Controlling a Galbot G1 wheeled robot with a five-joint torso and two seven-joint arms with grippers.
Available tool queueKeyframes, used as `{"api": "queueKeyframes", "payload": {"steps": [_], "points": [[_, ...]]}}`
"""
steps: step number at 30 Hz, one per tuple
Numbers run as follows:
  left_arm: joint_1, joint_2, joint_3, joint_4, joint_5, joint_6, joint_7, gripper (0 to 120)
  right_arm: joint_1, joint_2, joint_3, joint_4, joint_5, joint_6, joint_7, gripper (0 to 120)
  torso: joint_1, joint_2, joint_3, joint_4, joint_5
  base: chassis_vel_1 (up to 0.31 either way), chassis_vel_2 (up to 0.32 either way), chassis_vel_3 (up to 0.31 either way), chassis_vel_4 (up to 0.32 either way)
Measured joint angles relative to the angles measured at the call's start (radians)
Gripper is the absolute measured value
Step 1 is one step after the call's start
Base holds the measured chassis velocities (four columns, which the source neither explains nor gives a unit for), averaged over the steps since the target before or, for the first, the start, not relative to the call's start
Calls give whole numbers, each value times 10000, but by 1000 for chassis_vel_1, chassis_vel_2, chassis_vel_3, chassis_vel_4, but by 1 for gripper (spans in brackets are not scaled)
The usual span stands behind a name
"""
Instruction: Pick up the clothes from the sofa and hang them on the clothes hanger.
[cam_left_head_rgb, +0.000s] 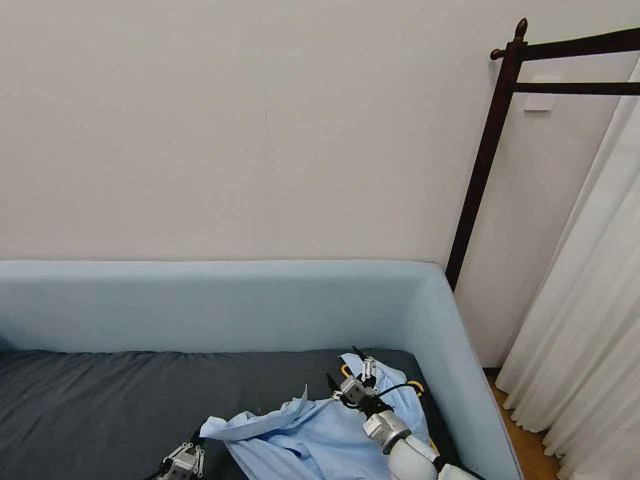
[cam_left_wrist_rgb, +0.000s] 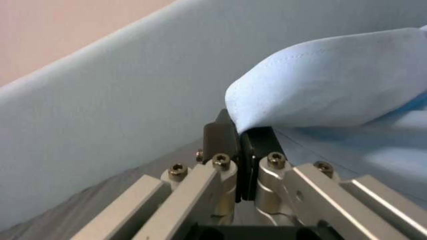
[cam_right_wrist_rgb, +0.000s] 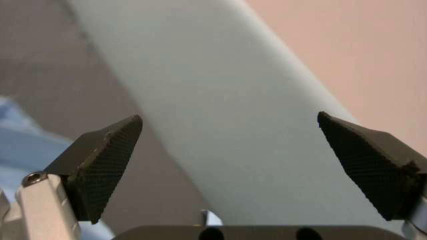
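A light blue shirt (cam_left_head_rgb: 300, 443) lies crumpled on the dark grey seat of the sofa (cam_left_head_rgb: 100, 390), near its right end. My left gripper (cam_left_head_rgb: 184, 461) is at the shirt's left edge. In the left wrist view it (cam_left_wrist_rgb: 239, 139) is shut on a fold of the shirt (cam_left_wrist_rgb: 333, 85). My right gripper (cam_left_head_rgb: 353, 381) hovers over the shirt's far right part, close to the sofa's side wall. In the right wrist view it (cam_right_wrist_rgb: 233, 162) is open, with nothing between its black fingertips (cam_right_wrist_rgb: 103, 165). The dark wooden clothes hanger stand (cam_left_head_rgb: 488, 150) rises behind the sofa's right corner.
The pale blue sofa back (cam_left_head_rgb: 220, 300) and side wall (cam_left_head_rgb: 450, 360) enclose the seat. A white curtain (cam_left_head_rgb: 590, 330) hangs at the right beside the stand. A plain wall fills the background. The seat's left half is bare.
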Motion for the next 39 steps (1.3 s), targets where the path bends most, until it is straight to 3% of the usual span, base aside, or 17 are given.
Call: {"api": "queueKeyframes", "payload": {"steps": [5, 10, 21, 25, 28, 39], "points": [[109, -451, -44, 88, 222, -56, -15, 0, 373, 333, -406, -1265, -1277, 643, -807, 100, 1, 0, 1, -1, -2, 0, 0, 0, 0], [113, -726, -28, 201, 322, -122, -46, 0, 453, 649, -350, -2141, -2660, 959, -779, 100, 0, 0, 1, -3, -1, 0, 0, 0, 0], [111, -716, 28, 389, 545, -349, -15, 0, 1114, 1330, 5, -3223, -3152, 505, -213, 100, 2, -1, 1, -4, -1, 0, 0, 0, 0], [186, -729, -23, 393, 483, -396, -16, 0, 1389, 2193, 417, -4662, -4898, 1428, -230, 100, 2, -1, 1, 1, -1, 0, 0, 0, 0], [213, -729, -87, 390, 386, -407, -23, 0, 1359, 2429, 579, -5055, -5594, 1718, -273, 100, 2, -1, 1, 1, 0, 0, 0, 0, 0], [241, -802, -151, 407, 220, -492, -42, 0, 1119, 2078, 664, -4986, -6371, 2007, -274, 100, 2, -1, 1, -5, -2, 0, 0, 0, 0]]}}
